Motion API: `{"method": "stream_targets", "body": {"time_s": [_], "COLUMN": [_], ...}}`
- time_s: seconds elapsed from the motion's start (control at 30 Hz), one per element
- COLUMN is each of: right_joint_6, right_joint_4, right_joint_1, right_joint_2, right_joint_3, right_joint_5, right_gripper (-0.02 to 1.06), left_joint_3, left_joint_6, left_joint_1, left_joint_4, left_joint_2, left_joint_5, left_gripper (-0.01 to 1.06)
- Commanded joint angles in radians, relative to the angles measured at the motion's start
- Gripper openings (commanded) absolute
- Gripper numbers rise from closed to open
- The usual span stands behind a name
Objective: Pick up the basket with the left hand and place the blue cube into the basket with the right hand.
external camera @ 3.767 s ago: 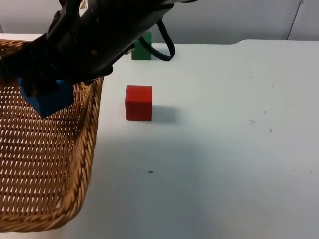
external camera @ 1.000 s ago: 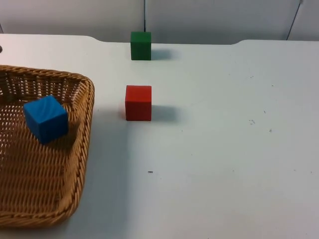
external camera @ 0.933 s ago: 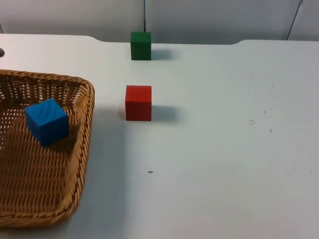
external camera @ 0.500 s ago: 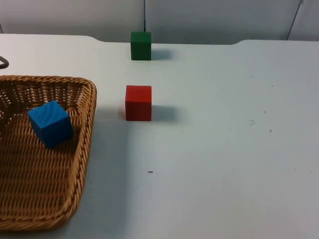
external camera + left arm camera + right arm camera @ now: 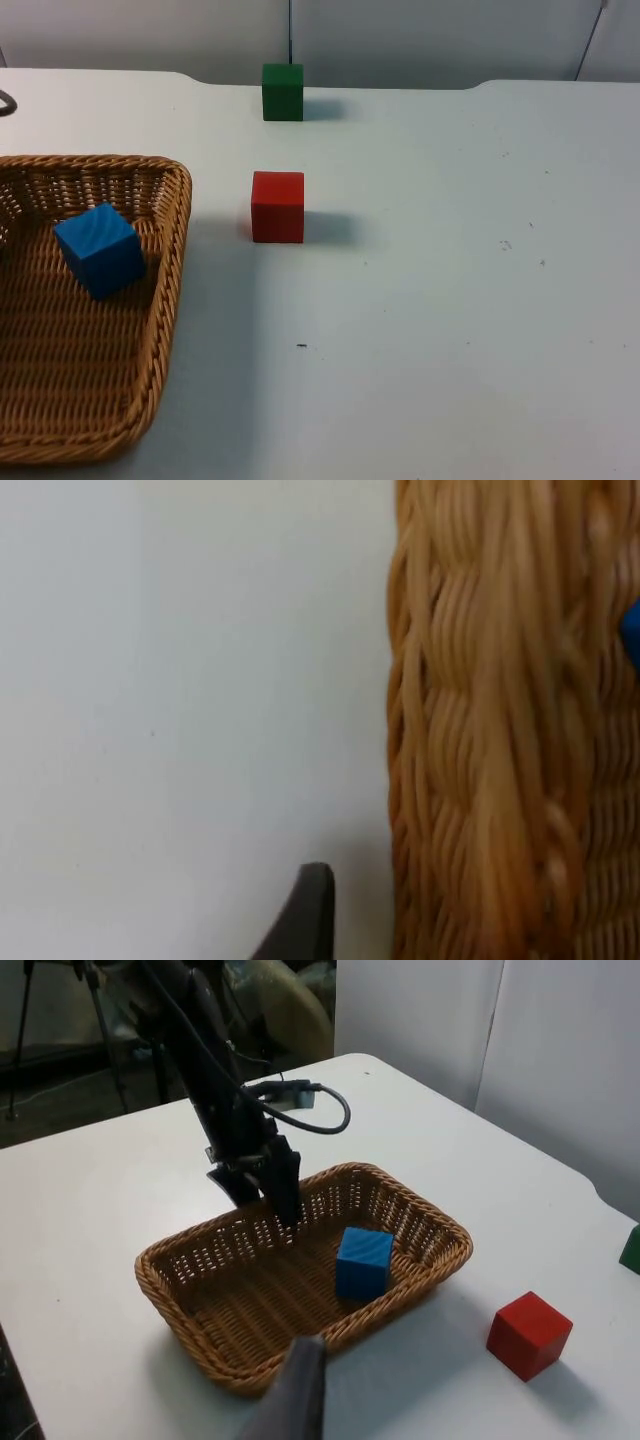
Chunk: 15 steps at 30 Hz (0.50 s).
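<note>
The woven basket (image 5: 168, 290) rests on the white table at the left. The blue cube (image 5: 98, 250) lies inside it, near the far right corner. In the right wrist view the left gripper (image 5: 265, 1210) stands at the basket's (image 5: 420, 1260) far rim, open, with one finger on each side of the wicker. Up close, its fingertip (image 5: 308, 920) stands a little apart from the rim (image 5: 470, 730). The right gripper is raised well away from the basket, with nothing by its fingertip (image 5: 302, 1390). From there the blue cube (image 5: 362, 1262) shows in the basket.
A red cube (image 5: 277, 206) stands just right of the basket, and a green cube (image 5: 283, 92) sits farther back near the table's far edge. The table stretches bare to the right of them.
The right arm, which held the blue cube over the basket, has left the top view and the cube lies inside. Over the last second the basket sank, levelled and came to rest.
</note>
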Motion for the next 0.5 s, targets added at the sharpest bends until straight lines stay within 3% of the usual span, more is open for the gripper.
{"method": "stream_targets", "body": {"time_s": [0.0,0.2,0.47], "right_joint_6": [0.0,0.0,-0.002], "right_joint_4": [0.0,0.0,0.0], "right_joint_1": [0.002,0.002,0.002], "right_joint_2": [-0.005,-0.005,-0.005], "right_joint_3": [0.003,0.003,0.003], "right_joint_5": [-0.005,-0.005,-0.037], "right_gripper": [0.87,0.87,0.87], "left_joint_3": [-0.023,-0.084,-0.129], "left_joint_6": [-0.037,-0.15,-0.204], "left_joint_1": [0.0,0.0,0.0], "left_joint_4": [0.016,0.129,0.13], "left_joint_2": [-0.008,-0.115,-0.403], "left_joint_5": [0.026,-0.008,-0.037], "left_gripper": [0.85,0.85,0.85]}}
